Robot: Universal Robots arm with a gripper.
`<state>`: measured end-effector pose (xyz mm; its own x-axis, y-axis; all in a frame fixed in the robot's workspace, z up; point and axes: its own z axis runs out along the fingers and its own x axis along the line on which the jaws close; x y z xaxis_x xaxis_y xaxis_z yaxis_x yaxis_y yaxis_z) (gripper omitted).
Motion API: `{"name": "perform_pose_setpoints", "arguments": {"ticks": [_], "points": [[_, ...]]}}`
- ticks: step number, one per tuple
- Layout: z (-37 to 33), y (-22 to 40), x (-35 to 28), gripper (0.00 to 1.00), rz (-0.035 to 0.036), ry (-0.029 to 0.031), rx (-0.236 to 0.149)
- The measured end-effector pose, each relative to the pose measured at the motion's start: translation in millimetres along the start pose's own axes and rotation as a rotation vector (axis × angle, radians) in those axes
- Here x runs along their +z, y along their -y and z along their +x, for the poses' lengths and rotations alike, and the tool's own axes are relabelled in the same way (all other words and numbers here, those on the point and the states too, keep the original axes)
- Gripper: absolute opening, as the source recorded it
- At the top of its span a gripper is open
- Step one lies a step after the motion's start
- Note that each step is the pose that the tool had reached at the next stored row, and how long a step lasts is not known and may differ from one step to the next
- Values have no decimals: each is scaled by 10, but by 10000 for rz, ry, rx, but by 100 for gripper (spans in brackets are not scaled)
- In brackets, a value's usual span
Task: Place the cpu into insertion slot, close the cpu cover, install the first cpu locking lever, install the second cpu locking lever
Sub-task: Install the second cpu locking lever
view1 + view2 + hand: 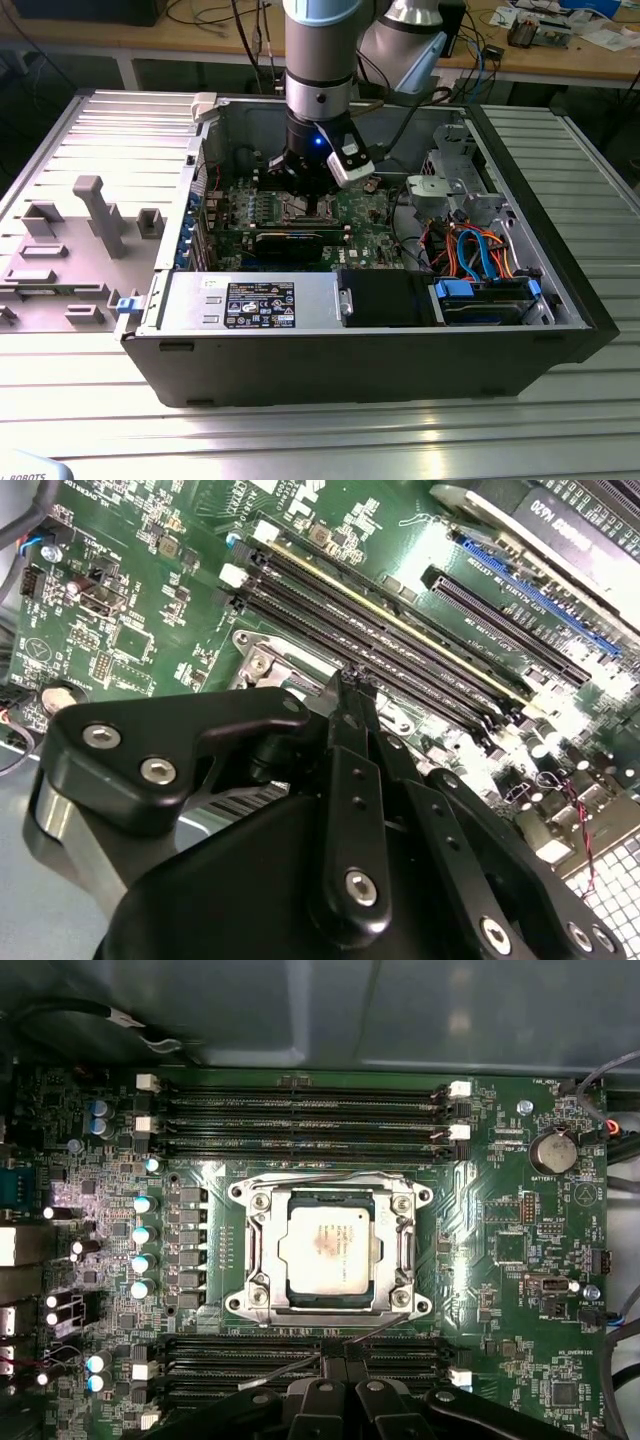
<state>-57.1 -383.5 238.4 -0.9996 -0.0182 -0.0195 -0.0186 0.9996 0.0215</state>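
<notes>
In the exterior view, a grey fixture plate (75,245) with upright blocks lies at the exterior view's left, on the ribbed metal table (300,440). Just beside it stands the open computer case (380,350), with the green motherboard (360,210) on its floor. A black expansion card (290,243) lies along the board's near edge, and the silver power supply (250,300) sits in front of that card. The robot arm (318,60) reaches down into the case, with the gripper (312,190) directly above the socket area. Orange and blue cables (480,255) lie at the exterior view's right, beside the drive bay (455,180).

In the first wrist view, the cpu (330,1245) is seated flat in the insertion slot (412,1250), with its silvery top facing up. The cpu cover (330,1305) lies down around the chip, which shows through its window. A thin wire locking lever (330,1176) runs along one edge of the socket. A second lever (300,1365) angles away from the opposite edge toward the gripper. Memory slots (300,1120) flank the socket on two sides.

In both wrist views, the fingertips (345,685) are drawn together to a narrow point with no visible gap. The closed tips sit at the socket's edge, at the second lever. Whether they pinch that lever cannot be determined.
</notes>
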Motion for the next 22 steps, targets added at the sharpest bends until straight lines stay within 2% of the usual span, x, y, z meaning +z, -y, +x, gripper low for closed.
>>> {"name": "perform_pose_setpoints", "arguments": {"ticks": [22], "points": [[3,40,3,11,0,0,-1]]}}
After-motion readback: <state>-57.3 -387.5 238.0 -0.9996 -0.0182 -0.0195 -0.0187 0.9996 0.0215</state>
